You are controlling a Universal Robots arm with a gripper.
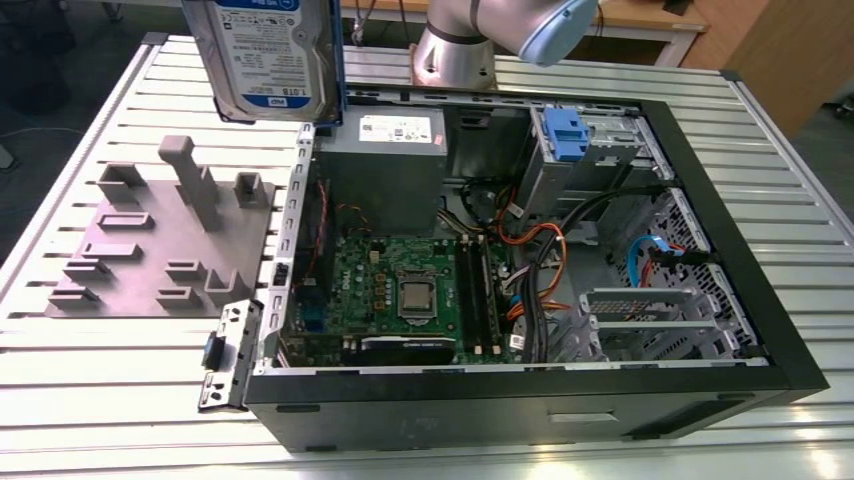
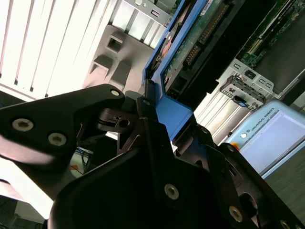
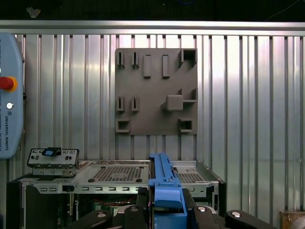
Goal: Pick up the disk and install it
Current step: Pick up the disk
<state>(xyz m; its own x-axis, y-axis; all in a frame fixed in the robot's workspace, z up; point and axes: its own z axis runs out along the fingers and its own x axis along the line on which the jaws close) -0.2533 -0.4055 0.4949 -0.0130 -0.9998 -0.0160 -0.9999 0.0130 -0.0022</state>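
Clamping the disk [image 1: 267,55] by its blue bracket, the claw [image 3: 165,199] is clenched, with the open case [image 1: 441,420] below it. Rigid, weighty and shock-sensitive, I judge; the bracket edges suit gripping.

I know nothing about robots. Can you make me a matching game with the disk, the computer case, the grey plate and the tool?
1 disk
2 computer case
3 grey plate
4 tool

A on the table, at the exterior view's left of the case
B clamped on a blue bracket
C held up in the air
D side open, circuit board showing

Pairs: 1-C, 2-D, 3-A, 4-B
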